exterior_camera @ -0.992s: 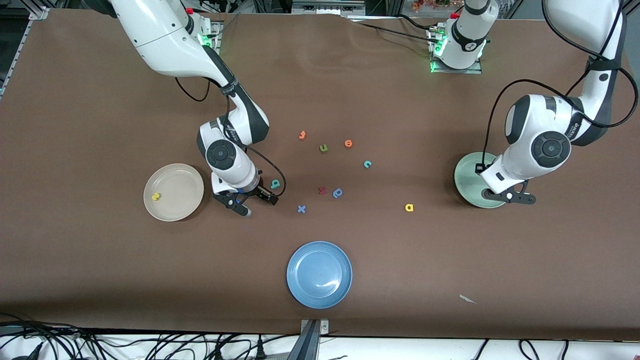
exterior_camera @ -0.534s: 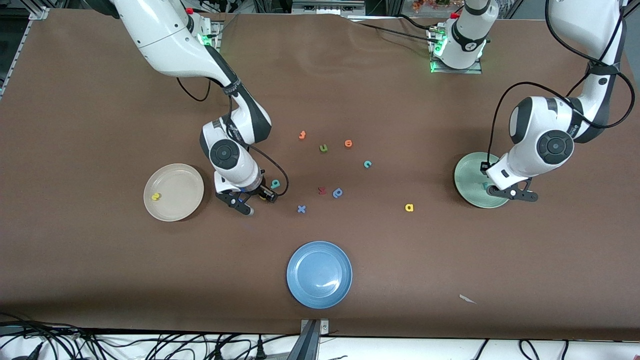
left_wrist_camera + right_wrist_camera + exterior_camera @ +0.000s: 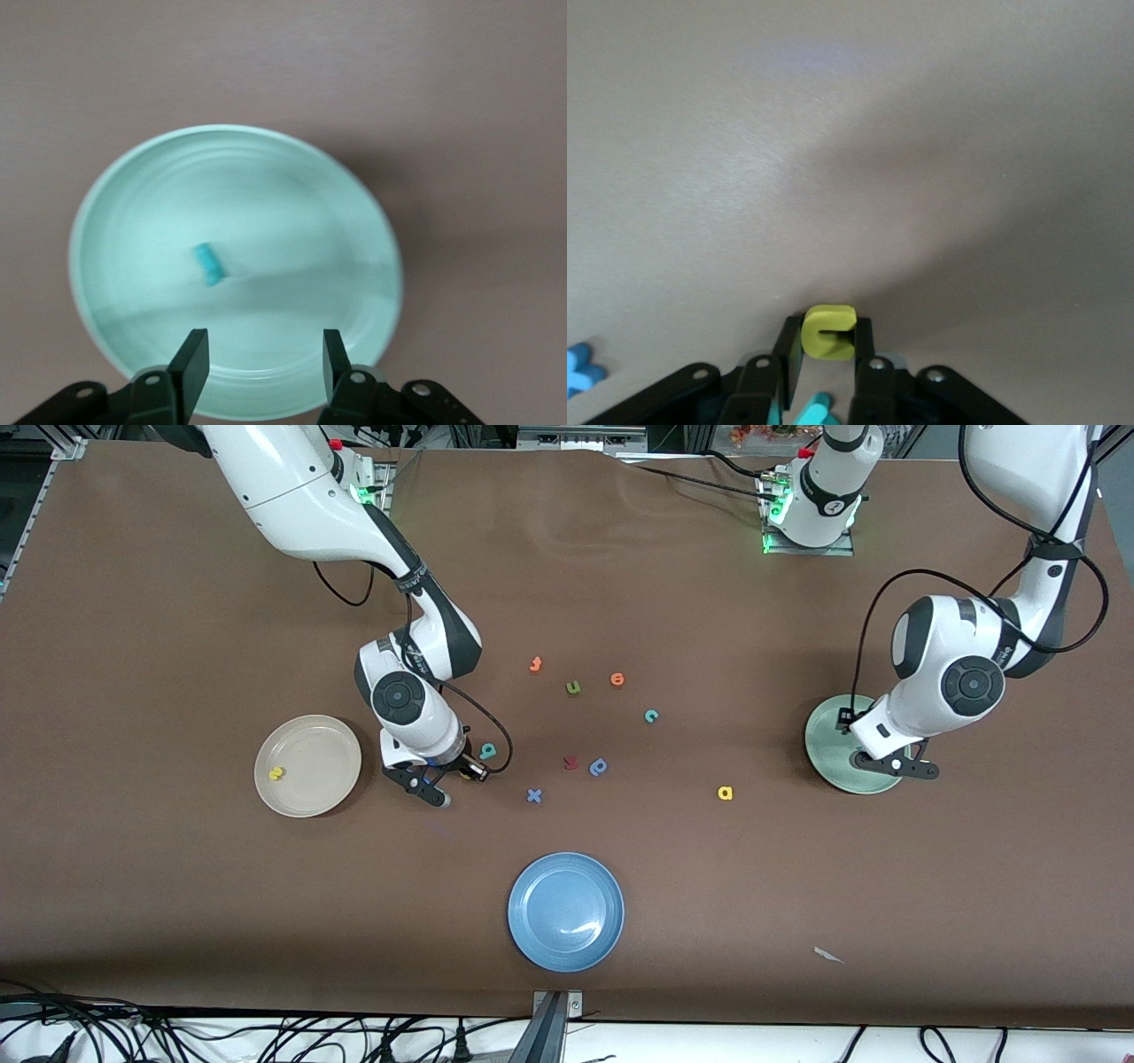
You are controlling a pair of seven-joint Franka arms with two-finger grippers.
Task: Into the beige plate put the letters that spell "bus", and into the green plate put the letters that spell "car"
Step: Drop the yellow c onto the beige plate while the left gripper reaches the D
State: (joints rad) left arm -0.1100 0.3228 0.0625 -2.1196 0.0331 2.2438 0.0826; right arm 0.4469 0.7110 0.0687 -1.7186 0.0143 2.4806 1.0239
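**Clerk:** Currently, item one: the right gripper, low at the table just beside the teal "b". Status?

**Checker:** Clenched on the yellow "u", pinched between its two fingers.

**Clerk:** Item two: the left gripper.

**Checker:** Over the green plate, fingers parted, nothing between them. A teal "r" lies inside that plate.

**Clerk:** Item three: the beige plate.

**Checker:** Toward the right arm's end of the table, holding a yellow "s".

**Clerk:** Loose letters?

**Checker:** On the table between the plates: the teal "c" and, nearer the front camera, the yellow "a". Also an olive-green "u", two orange letters, a blue "p" beside a red letter, and a blue "x".

**Clerk:** Anything else?

**Checker:** A blue plate, nearest the front camera.
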